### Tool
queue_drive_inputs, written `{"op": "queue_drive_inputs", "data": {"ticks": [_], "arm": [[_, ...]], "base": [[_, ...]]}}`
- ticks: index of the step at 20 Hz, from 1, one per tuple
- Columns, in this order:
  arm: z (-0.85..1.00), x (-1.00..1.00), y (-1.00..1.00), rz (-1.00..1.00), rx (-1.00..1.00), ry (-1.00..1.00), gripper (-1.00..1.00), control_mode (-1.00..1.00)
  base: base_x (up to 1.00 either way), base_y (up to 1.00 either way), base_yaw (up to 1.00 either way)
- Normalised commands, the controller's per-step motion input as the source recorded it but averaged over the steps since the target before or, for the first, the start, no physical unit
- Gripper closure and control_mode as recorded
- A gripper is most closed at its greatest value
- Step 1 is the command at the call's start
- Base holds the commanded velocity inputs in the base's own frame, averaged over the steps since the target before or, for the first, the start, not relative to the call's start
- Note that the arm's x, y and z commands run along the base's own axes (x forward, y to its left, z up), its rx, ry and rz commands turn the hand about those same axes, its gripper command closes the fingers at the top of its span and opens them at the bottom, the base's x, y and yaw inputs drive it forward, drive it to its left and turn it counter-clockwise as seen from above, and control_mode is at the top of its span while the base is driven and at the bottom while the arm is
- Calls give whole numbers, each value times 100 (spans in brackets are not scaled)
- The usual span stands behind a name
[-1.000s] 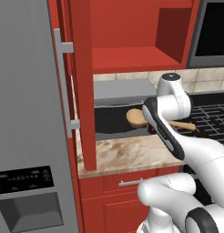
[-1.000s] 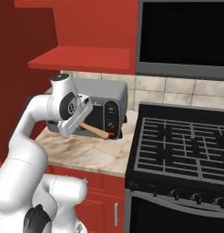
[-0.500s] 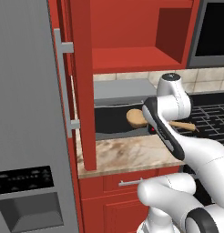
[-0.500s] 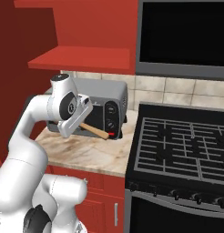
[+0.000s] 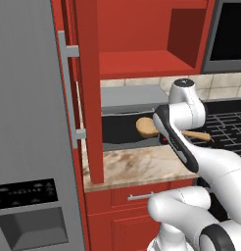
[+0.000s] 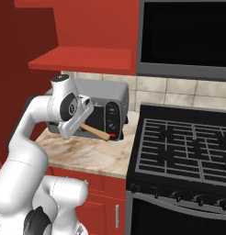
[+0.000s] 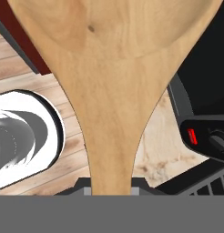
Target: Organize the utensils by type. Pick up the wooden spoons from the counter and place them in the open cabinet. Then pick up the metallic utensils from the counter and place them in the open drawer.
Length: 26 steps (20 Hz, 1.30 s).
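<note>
One wooden spoon (image 7: 111, 91) between shut jaws, arm raised above counter (image 5: 142, 164).

One wooden spoon (image 5: 148, 127), one toaster oven (image 6: 105, 103), one stove (image 6: 188, 147), one open cabinet (image 5: 142, 44).

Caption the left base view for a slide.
Pincer holds wooden spoon above the counter, below the open cabinet.

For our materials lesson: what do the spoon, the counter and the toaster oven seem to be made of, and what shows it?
Spoon: light wood, smooth matt finish; tan grain and a small knot show.
Counter: looks like polished stone, beige with brown veins, though it could be laminate.
Toaster oven: probably grey metal casing with a dark front, given its flat, even sheen.
</note>
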Motion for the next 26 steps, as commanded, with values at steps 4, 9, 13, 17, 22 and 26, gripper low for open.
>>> {"op": "queue_drive_inputs", "data": {"ticks": [4,9,13,17,22,26], "arm": [[16,-18,0,0,2,-15,100,-100],[42,-14,0,13,0,-30,100,-100],[53,-2,6,26,-9,-38,100,-100],[63,0,11,34,-14,-38,100,-100],[66,0,6,37,-16,-42,100,-100],[64,11,1,21,-6,-31,100,-100]], "base": [[0,0,0],[0,0,0],[0,0,0],[0,0,0],[0,0,0],[0,0,0]]}}
